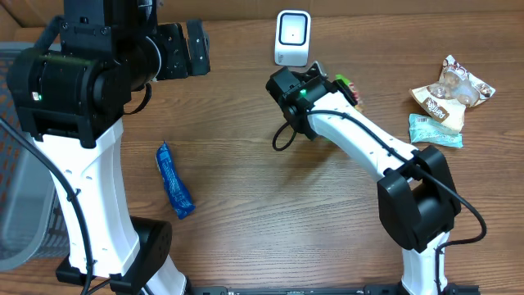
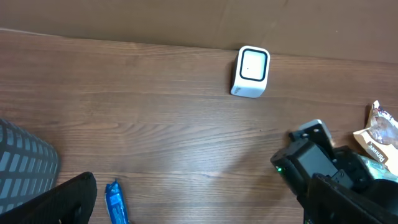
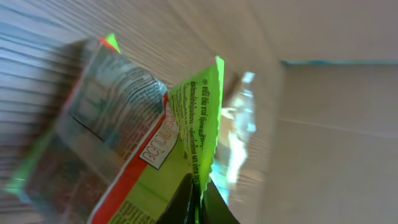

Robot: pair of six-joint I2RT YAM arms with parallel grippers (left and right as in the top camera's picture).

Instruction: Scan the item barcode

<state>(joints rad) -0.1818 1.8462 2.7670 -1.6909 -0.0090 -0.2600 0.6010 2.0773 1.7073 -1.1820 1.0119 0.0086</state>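
1. In the overhead view, your right claw (image 1: 334, 85) is closed on a green packet (image 1: 348, 83). It holds the packet just in front of the white scanner (image 1: 292, 37) and a little to its right. Only a sliver of the packet shows past the wrist.
2. In the same view, your left claw (image 1: 187, 49) is spread wide with nothing in it, up at the far left and well apart from the scanner. A blue packet (image 1: 173, 180) lies flat on the table (image 1: 246, 164) near the left arm's column. A few more snack packets (image 1: 450, 94) sit by the right edge, and a grey basket (image 1: 16, 205) stands at the left.
3. In the left wrist view, the scanner (image 2: 251, 71) stands upright with its dark-rimmed window unobstructed. The right arm sits low at the right and hides the green packet here. The blue packet (image 2: 116, 202) and the basket (image 2: 25, 162) show at the bottom left.
4. In the right wrist view, the green packet (image 3: 143, 137) is pinched by one edge between the fingertips (image 3: 183, 202) at the bottom of the frame. The picture is blurred. You can see a printed panel, but not whether it carries the barcode.
5. By my reading, the pick-up is done and the packet is close to the scanner. You have yet to turn the barcode to the window and get a reading. I cannot tell whether a scan has registered.
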